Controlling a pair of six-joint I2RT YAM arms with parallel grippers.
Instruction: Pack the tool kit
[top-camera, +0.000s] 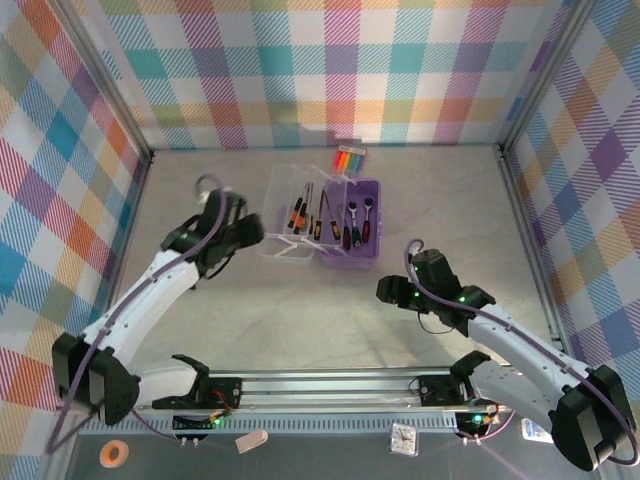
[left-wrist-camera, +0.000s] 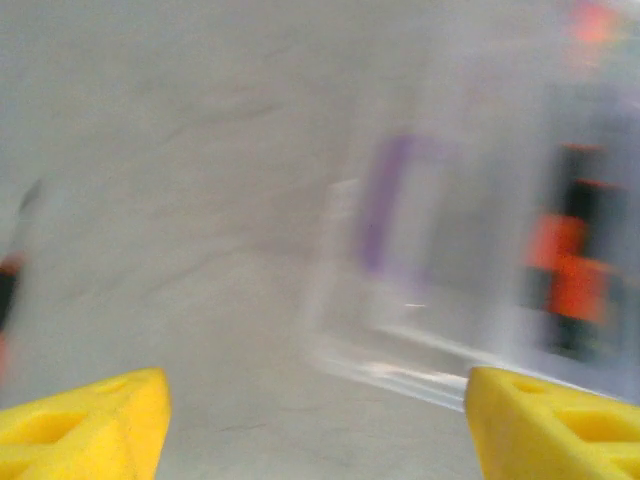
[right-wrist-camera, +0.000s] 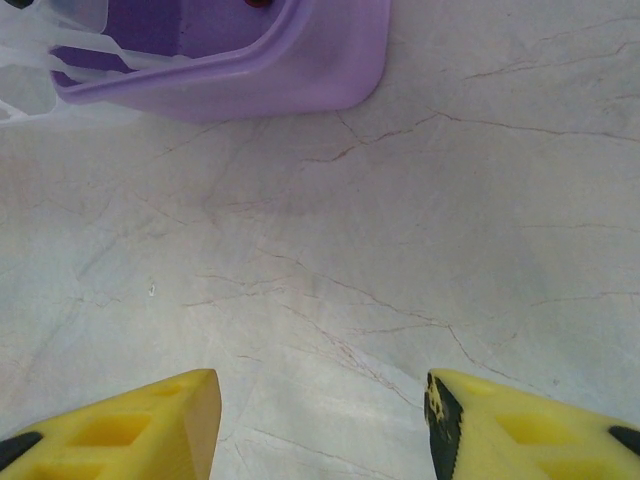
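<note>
The tool kit lies open at the middle back of the table, its purple base (top-camera: 365, 250) on the right and its clear lid (top-camera: 285, 222) folded out to the left. Black-and-orange screwdrivers (top-camera: 299, 212) lie over the lid, and small ratchets (top-camera: 361, 222) sit in the base. My left gripper (top-camera: 248, 232) is just left of the lid. In its blurred wrist view it (left-wrist-camera: 315, 425) is open, with the lid's edge (left-wrist-camera: 420, 360) and purple handle (left-wrist-camera: 385, 205) ahead. My right gripper (top-camera: 386, 290) hovers open (right-wrist-camera: 320, 425) over bare table, just in front of the base's corner (right-wrist-camera: 300, 75).
A small rainbow-striped packet (top-camera: 350, 158) lies behind the kit near the back wall. Plaid walls close in the table on three sides. A metal rail (top-camera: 320, 385) runs along the near edge, with an orange tape roll (top-camera: 116, 453) below it.
</note>
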